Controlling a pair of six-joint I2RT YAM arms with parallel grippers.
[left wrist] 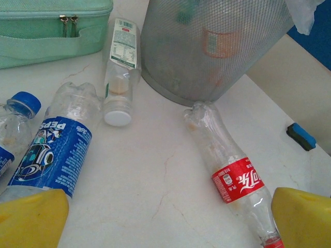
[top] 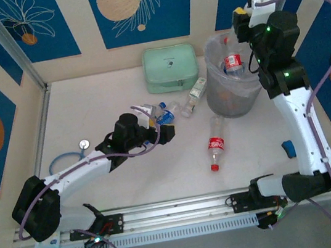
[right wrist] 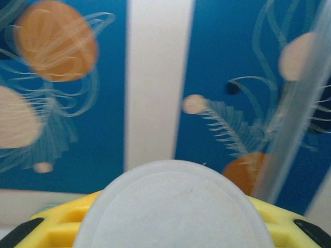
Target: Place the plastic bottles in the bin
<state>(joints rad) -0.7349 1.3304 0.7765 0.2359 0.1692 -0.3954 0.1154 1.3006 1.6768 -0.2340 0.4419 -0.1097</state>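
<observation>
My left gripper (top: 165,131) (left wrist: 168,225) hangs open low over the table with nothing between its yellow fingers (left wrist: 31,219). A blue-labelled bottle (left wrist: 51,150) (top: 159,115) lies beside its left finger. A red-labelled bottle (left wrist: 235,175) (top: 216,144) lies by its right finger, its base against the bin (left wrist: 212,46) (top: 230,92). A white-labelled bottle (left wrist: 120,72) (top: 197,94) lies between the bin and the case. My right gripper (top: 240,37) (right wrist: 173,227) is over the bin, shut on a bottle (top: 233,62). That bottle's pale round end (right wrist: 173,206) sits between the yellow fingers.
A mint-green case (top: 171,67) (left wrist: 51,26) lies at the back, left of the bin. Another blue-capped bottle (left wrist: 15,121) lies at the far left. A small blue block (top: 288,148) (left wrist: 301,135) sits by the right arm. A stethoscope-like tube (top: 70,155) lies at the table's left.
</observation>
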